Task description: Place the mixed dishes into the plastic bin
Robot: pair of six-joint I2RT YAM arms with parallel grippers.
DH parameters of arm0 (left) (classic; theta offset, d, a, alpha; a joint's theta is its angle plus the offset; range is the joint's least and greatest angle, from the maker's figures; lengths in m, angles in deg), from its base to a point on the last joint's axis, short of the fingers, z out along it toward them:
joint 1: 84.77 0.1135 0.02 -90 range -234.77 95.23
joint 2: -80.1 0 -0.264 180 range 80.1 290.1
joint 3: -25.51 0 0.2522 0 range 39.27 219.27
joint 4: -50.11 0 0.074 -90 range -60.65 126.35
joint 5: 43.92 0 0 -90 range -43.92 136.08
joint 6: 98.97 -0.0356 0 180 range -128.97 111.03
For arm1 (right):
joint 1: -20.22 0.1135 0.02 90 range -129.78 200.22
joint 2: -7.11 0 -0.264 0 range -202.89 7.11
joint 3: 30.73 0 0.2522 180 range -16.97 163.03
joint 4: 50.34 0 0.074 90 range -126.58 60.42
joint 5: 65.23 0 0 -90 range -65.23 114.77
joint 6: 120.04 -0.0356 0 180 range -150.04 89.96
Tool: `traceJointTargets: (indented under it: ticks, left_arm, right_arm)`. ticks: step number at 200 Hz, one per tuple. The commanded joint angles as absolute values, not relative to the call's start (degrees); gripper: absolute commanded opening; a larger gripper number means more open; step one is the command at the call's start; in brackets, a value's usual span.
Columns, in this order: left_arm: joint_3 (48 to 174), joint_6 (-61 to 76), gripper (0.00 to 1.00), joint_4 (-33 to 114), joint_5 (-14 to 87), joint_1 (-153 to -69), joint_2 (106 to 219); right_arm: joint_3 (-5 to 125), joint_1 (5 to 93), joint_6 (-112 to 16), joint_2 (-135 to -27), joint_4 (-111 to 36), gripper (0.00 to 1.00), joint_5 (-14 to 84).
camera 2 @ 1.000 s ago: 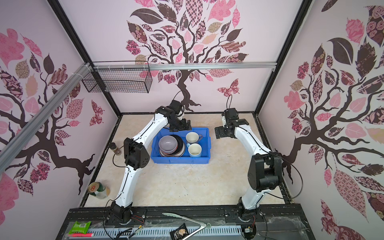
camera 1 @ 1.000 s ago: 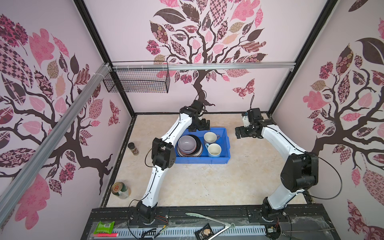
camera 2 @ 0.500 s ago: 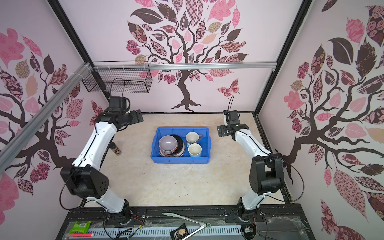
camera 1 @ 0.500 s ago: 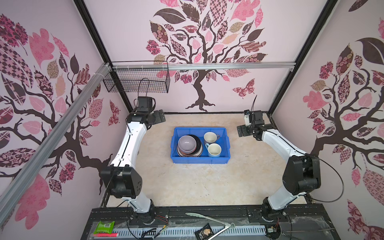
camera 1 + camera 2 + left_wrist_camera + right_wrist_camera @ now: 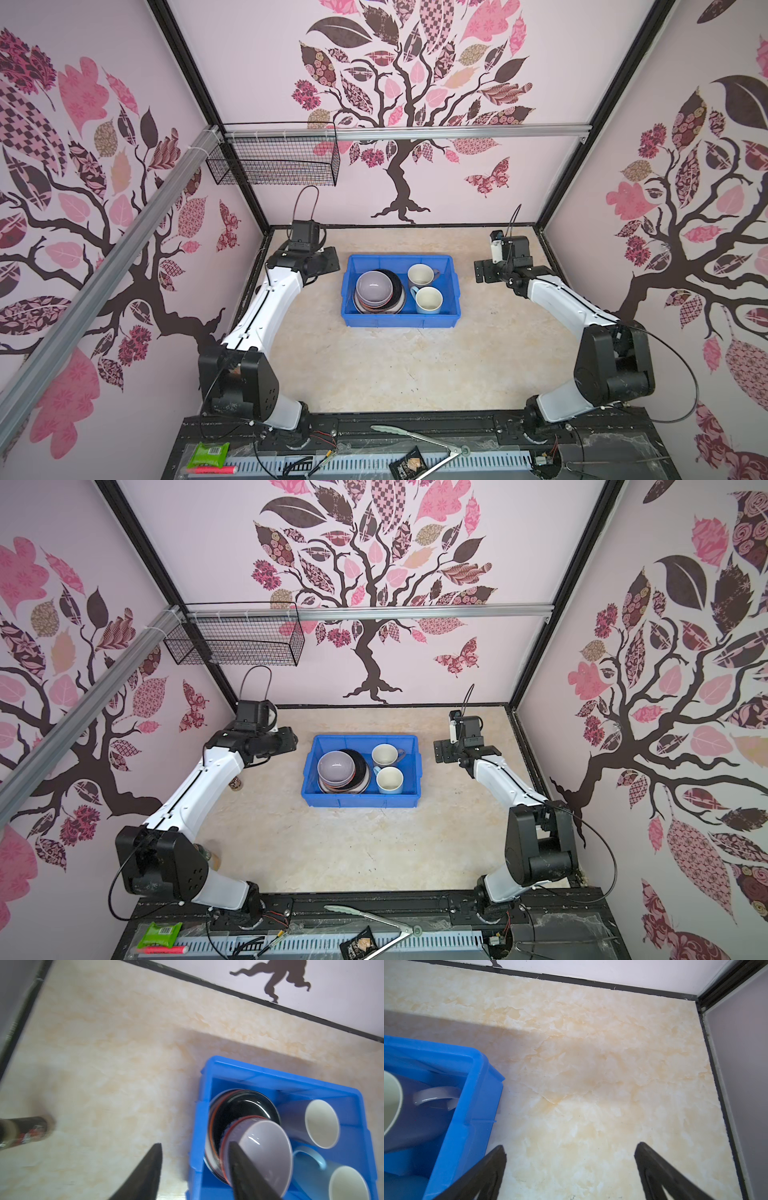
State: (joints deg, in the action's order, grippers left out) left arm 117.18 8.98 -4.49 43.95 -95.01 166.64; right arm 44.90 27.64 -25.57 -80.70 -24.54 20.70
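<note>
The blue bin [image 5: 400,321] is full: a bowl [image 5: 373,287] on stacked plates [image 5: 398,296] fills its left half, two mugs [image 5: 429,300] its right. The table [image 5: 374,365] in front of the bin and to its right is open. A small jar [image 5: 27,1132] stands left of the bin.

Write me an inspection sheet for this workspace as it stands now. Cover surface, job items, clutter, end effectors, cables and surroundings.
Surface: beige marbled tabletop, no spills seen.
Job's things: blue bin holds a plate stack with the grey-lined bowl on top, two mugs beside it; no dish seen outside.
Clutter: spice jar on the tabletop near the left arm; tongs and green packet on the front ledge.
End effectors: left end effector open, empty, beside the bin; right end effector open, empty, over tabletop.
Cables: black loop above the left wrist; slack cable by the right arm.
Surroundings: wire basket on the rail; tree-patterned walls.
</note>
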Motion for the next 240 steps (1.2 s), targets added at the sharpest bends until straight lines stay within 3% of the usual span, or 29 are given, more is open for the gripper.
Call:
traceJointTargets:
  ticks: [1,24,87,192,225,240]
  left_arm:
    - [116.0,10.3,0.35,-4.2,41.2,-98.8,169.1]
    - [115.8,11.5,0.22,-2.5,40.5,-101.7,170.7]
    - [116.4,12.0,0.05,-3.3,40.5,-103.1,175.8]
    - [116.8,11.0,0.02,-3.4,42.1,-103.1,178.5]
    - [117.6,10.8,0.14,-3.3,42.1,-103.1,176.1]
    - [117.7,10.6,0.14,-3.3,42.8,-103.1,175.0]
  right_arm:
    - [45.5,27.5,-26.6,-80.1,-23.6,0.99,21.5]
    - [43.7,27.5,-26.8,-78.7,-23.7,0.99,22.3]
    - [43.8,27.4,-26.8,-77.6,-23.5,0.99,22.3]
    - [47.3,27.5,-27.3,-79.1,-20.0,0.99,22.2]
    - [48.1,27.5,-27.1,-79.5,-19.2,1.0,22.4]
    - [48.5,27.4,-27.1,-79.7,-19.1,1.0,22.4]
